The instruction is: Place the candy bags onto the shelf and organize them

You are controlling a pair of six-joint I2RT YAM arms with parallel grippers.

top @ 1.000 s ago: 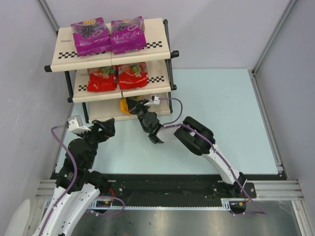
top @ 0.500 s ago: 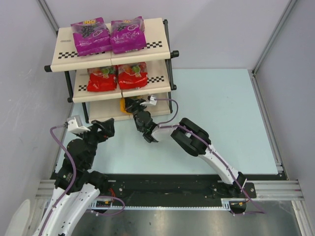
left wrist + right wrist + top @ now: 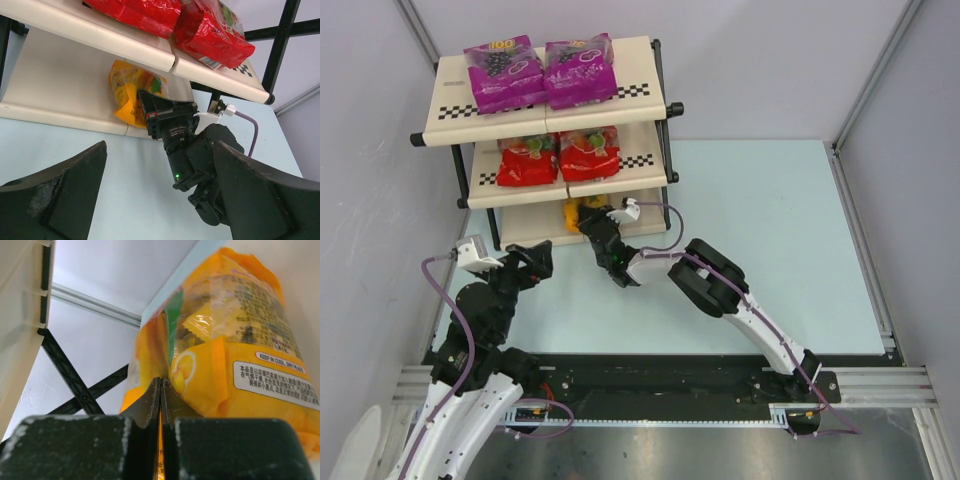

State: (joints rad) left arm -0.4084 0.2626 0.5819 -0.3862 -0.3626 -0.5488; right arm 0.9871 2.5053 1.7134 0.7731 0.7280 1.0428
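Note:
The shelf (image 3: 638, 62) stands at the back left. Two magenta-purple candy bags (image 3: 503, 72) (image 3: 579, 70) lie on its top board, and two red ones (image 3: 527, 160) (image 3: 590, 153) on the middle board. The orange-yellow bag (image 3: 574, 213) rests on the bottom board (image 3: 60, 85), mostly hidden from above. My right gripper (image 3: 160, 382) is shut and empty, against that orange-yellow bag (image 3: 240, 340), reaching under the middle board. My left gripper (image 3: 160, 200) hangs open and holds nothing, in front of the shelf and left of the right arm.
The black tube frame (image 3: 277, 45) of the shelf stands at its right end. A purple cable (image 3: 665, 215) loops off the right wrist. Grey walls close in on both sides. The pale blue tabletop (image 3: 770, 230) stretches to the right of the shelf.
My right gripper has moved down, while the orange-yellow bag has stayed in about the same place. The left arm has stayed in place.

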